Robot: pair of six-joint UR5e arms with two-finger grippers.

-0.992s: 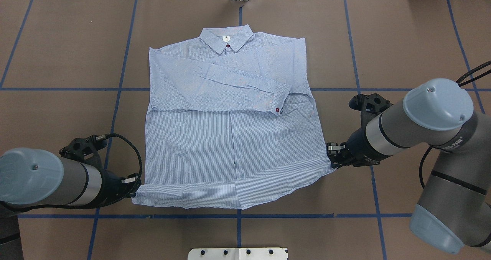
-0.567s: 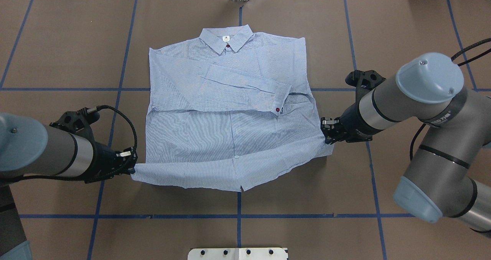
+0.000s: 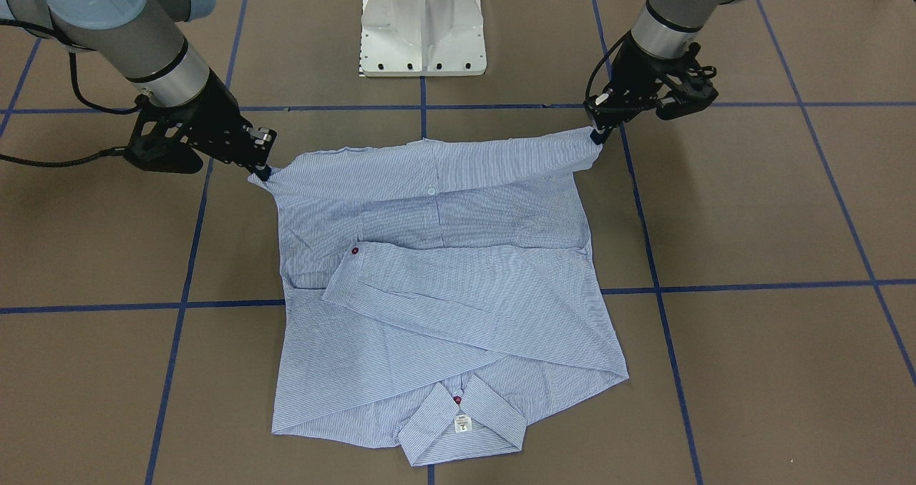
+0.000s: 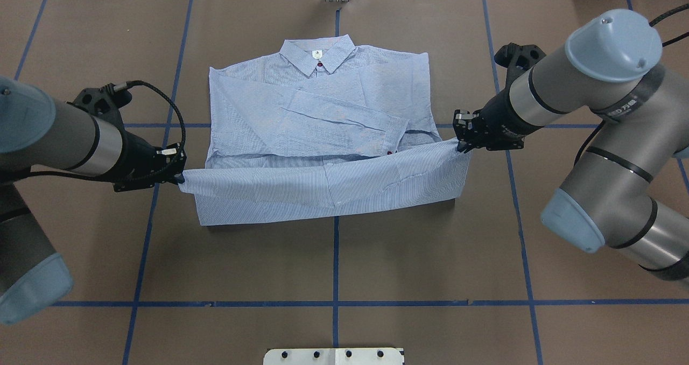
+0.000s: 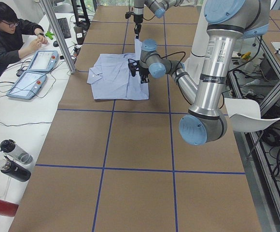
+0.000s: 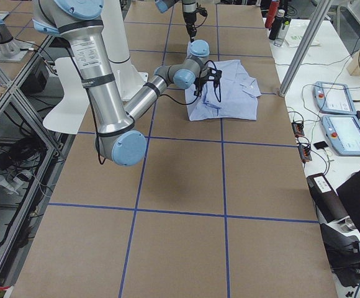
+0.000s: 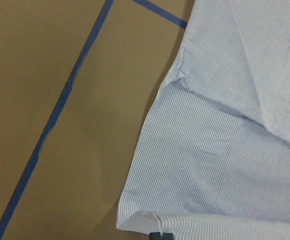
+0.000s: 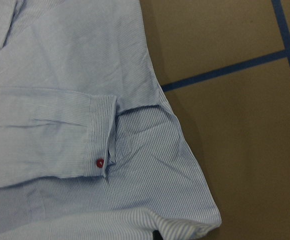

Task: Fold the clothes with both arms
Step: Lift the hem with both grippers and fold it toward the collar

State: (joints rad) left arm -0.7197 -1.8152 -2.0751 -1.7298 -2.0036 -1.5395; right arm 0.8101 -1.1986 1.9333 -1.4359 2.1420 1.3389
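Observation:
The light blue striped shirt (image 4: 323, 101) lies front up on the brown table, collar at the far side, with both sleeves folded across its chest. My left gripper (image 4: 180, 177) is shut on the hem's left corner. My right gripper (image 4: 460, 144) is shut on the hem's right corner. The hem is lifted and stretched between them, doubled over the lower body of the shirt. In the front-facing view the shirt (image 3: 444, 306) shows the left gripper (image 3: 595, 136) on the right and the right gripper (image 3: 261, 174) on the left. Both wrist views show striped cloth (image 7: 225, 150) (image 8: 60, 125) just below the pinched corners.
The white pedestal base (image 3: 422, 20) stands at the table's near edge behind the hem. Blue tape lines (image 4: 335, 257) cross the brown table cover. An operator (image 5: 5, 34) sits at a side bench with tablets (image 5: 36, 72). Bottles (image 5: 14, 159) stand on that bench.
Both grippers have moved away from the robot toward the collar, carrying the hem corners. The hem has risen off the table and folded over the lower part of the shirt.

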